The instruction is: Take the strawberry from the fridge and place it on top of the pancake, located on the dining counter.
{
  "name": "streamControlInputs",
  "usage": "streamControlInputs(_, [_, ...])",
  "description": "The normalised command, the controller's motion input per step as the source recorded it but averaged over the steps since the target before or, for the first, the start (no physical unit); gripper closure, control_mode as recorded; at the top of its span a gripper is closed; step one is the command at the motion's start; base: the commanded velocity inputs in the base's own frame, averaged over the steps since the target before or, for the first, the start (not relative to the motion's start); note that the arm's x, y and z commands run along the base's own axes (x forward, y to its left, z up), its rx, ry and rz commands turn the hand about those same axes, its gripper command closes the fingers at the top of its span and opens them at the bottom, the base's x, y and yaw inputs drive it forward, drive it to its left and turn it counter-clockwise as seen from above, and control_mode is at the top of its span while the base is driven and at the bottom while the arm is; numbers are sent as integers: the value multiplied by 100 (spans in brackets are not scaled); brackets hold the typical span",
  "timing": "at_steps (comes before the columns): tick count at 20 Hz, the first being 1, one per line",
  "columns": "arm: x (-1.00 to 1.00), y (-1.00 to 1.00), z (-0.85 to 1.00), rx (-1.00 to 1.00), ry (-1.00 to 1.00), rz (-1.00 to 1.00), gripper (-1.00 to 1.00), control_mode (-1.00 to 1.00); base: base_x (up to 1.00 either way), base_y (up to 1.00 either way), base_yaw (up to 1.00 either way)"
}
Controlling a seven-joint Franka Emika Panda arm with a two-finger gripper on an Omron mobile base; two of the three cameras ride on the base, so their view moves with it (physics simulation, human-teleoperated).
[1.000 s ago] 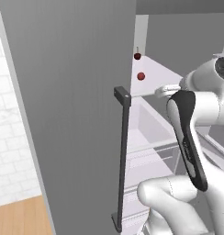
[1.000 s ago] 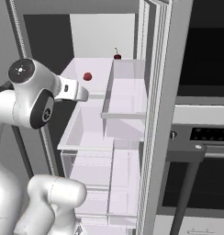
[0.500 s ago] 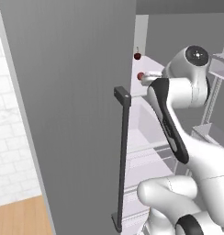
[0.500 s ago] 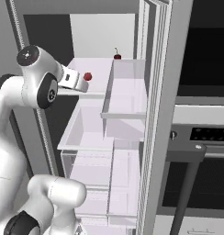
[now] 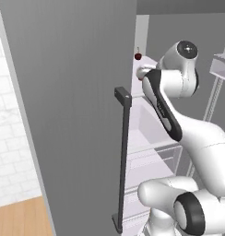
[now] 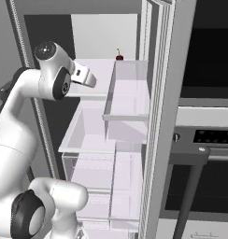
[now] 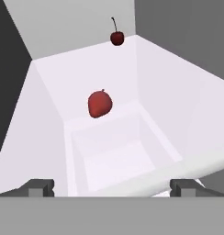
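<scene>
Two dark finger tips [image 7: 40,187] show at the bottom of my hand view, one near each lower corner, so I read the gripper [image 7: 111,188] as spread wide with nothing between the jaws and nothing touching them. Ahead of the tips I look along a white shelf [image 7: 49,119] inside the fridge [image 5: 68,115]. The strawberry [image 7: 99,103] lies on that shelf, roughly centred between the tips but still well beyond them, apart from the hand. Farther back, at the shelf's far corner, I see a darker red fruit with a thin upright stem, the cherry [image 7: 116,37]. Below the strawberry, nearer the hand, I can see down into a clear bin [image 7: 118,156] with pale walls.

From the left base view I see the arm [image 5: 179,110] rising from the lower right and bending in toward the open fridge, its wrist end up at the level of the upper shelf. The grey door stands in front with its long dark bar handle [image 5: 122,156], and the cherry peeks out just past the door's edge, above the wrist.

From the right base view the arm comes up the left side and the hand points in over the upper shelf, short of the back wall. The cherry sits at the shelf's rear, beside the door bin [image 6: 127,100]. To the right stands the black-windowed oven [image 6: 204,154].
</scene>
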Motion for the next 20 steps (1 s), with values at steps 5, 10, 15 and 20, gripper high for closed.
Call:
streamControlInputs(5, [35, 0, 0, 0, 0, 1, -100, -100, 0, 0, 0])
streamControlInputs(10, [16, 0, 0, 0, 0, 4, -100, -100, 0, 0, 0])
streamControlInputs(15, [33, 0, -8, 0, 0, 3, -100, -100, 0, 0, 0])
streamControlInputs(20, [24, 0, -15, 0, 0, 4, -100, -100, 0, 0, 0])
